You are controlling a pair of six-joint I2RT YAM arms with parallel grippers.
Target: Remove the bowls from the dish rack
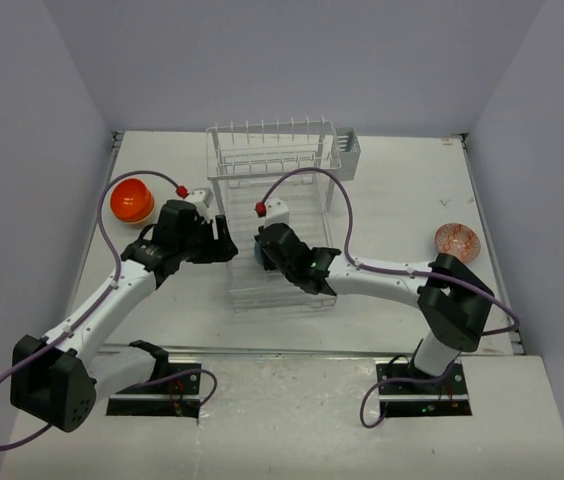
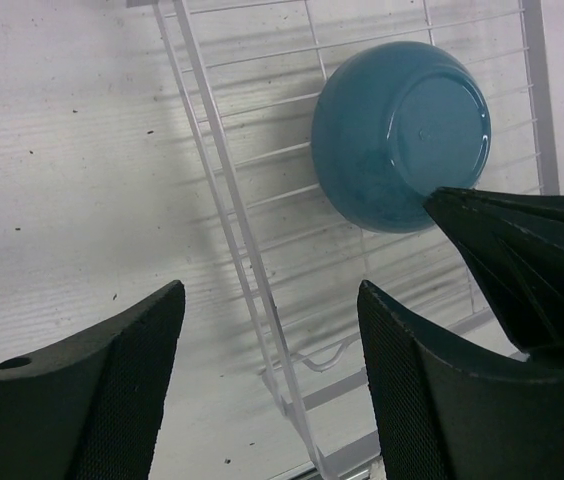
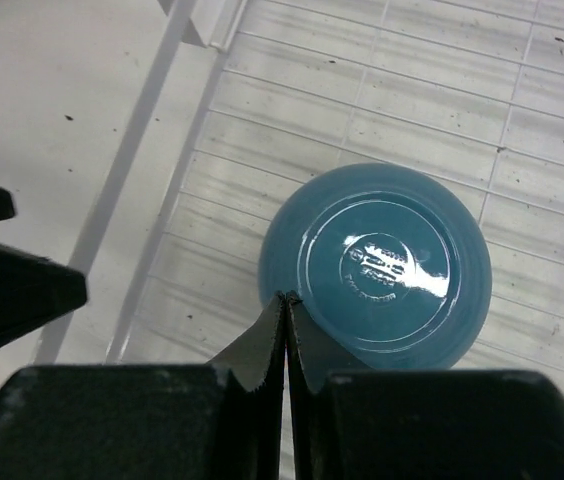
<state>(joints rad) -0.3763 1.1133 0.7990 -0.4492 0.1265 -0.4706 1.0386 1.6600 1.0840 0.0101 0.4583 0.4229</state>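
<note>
"Peering down from the booth: where's the bowl, and what are your fingers doing?"

"Teal bowl [image 3: 382, 265] sits upside down on the flat wire tray of the dish rack [image 1: 262, 290], foot ring up. My right gripper [image 3: 284, 300] is pinched fully closed with nothing between the fingers, tips right at the bowl's near edge. Whether they touch it, I cannot tell. My left gripper [image 2: 270, 300] is spread wide and empty, hanging over the rack's side rail, with the bowl beyond it."

"What's around you?"

"Upright tines [image 1: 272, 135] at the rack's far end, grey caddy [image 1: 348, 150] on its far right corner. An orange bowl [image 1: 131, 200] stands on the table [image 1: 392, 200] left of the rack, beside my left wrist. A reddish mottled bowl [image 1: 457, 240] stands well off to the right. My grippers face each other across that rail, and from the left wrist view my right one's dark fingers cover part of the teal bowl."

"Surface? Room?"

"White table, scuffed and dotted with dark specks. Pale grey walls on three sides."

"Any writing?"

"A stamped mark inside the foot ring, under glare, too small to read."
</note>
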